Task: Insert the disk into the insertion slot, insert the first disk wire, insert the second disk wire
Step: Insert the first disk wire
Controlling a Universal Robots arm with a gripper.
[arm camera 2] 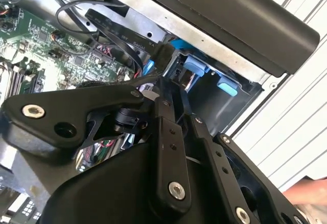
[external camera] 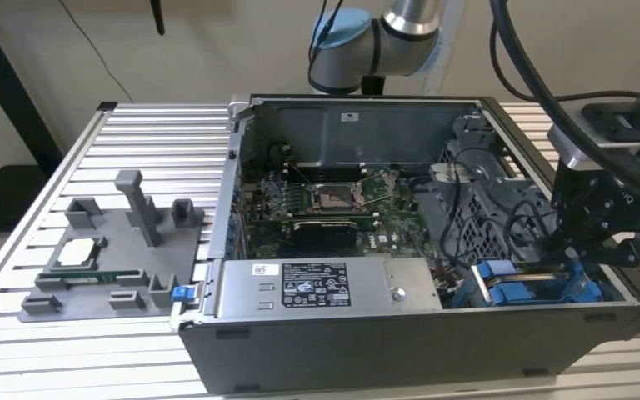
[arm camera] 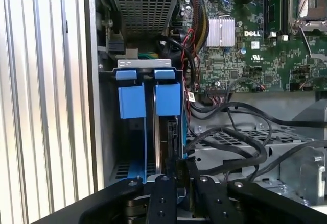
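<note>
The disk (arm camera: 171, 132) sits on edge in the insertion slot (arm camera: 153, 66), in the bay nearer the motherboard, under a blue carrier tab (arm camera: 167, 97). The neighbouring bay with its own blue tab (arm camera: 132, 100) looks empty. In the exterior view the slot (external camera: 509, 292) is at the open case's front right corner, with my gripper (external camera: 587, 254) low over it. In both wrist views the gripper (arm camera: 183, 177) (arm camera 2: 173, 89) has its fingers close together on a black wire connector (arm camera: 182, 165) at the disk's end. A flat black wire (arm camera 2: 122, 32) runs to that spot.
Loose black cables (arm camera: 240, 142) lie over the metal cage beside the bays. The motherboard (external camera: 332, 208) and the power supply (external camera: 320, 287) fill the rest of the case. A grey fixture (external camera: 109, 267) holding a processor stands on the ribbed table at the exterior view's left.
</note>
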